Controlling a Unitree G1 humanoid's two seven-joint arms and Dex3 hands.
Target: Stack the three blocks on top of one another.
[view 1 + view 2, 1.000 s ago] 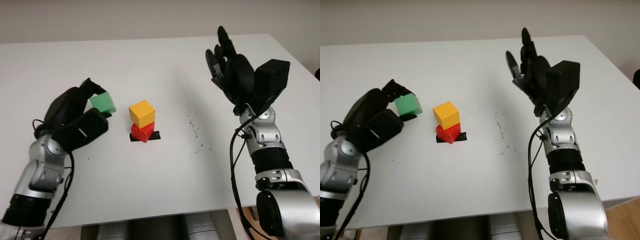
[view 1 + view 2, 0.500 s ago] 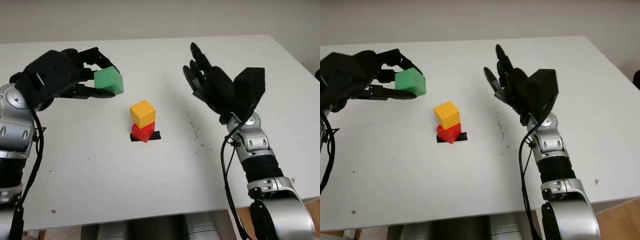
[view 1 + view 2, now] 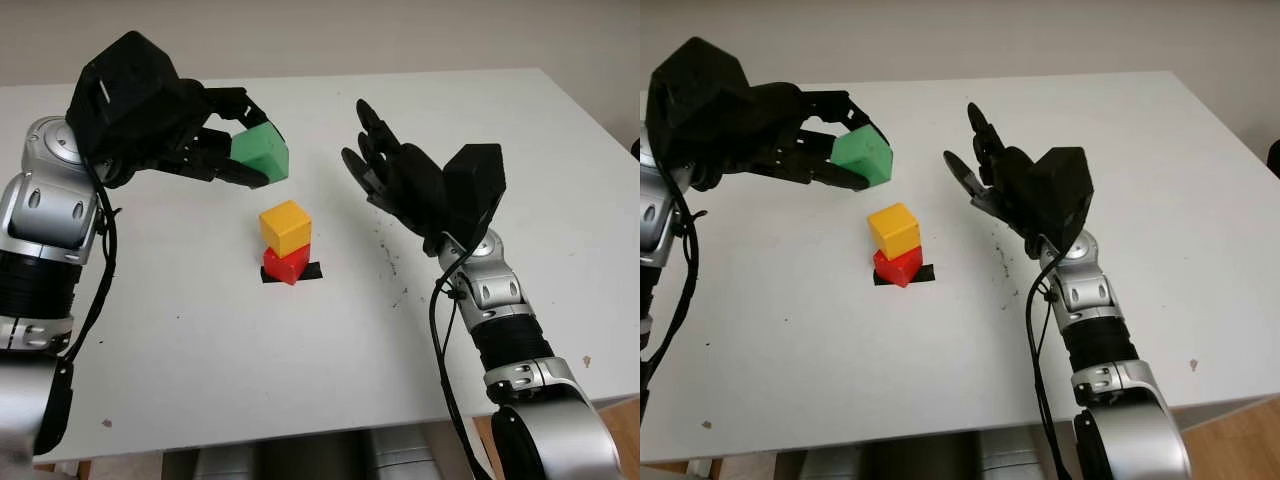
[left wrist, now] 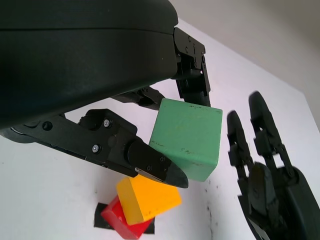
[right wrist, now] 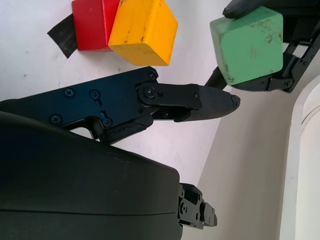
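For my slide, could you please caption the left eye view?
Left hand carries green block toward yellow-on-red stack; right hand open nearby.

No readable text, label, brand or number appears anywhere. The blocks, hands and table carry none.

A white table (image 3: 200, 350) spans most of the frame. Near its centre a strip of black tape (image 3: 310, 270) lies on it, with a red block (image 3: 284, 265) resting directly on the tape. Dark specks (image 3: 388, 262) dot the surface right of centre.
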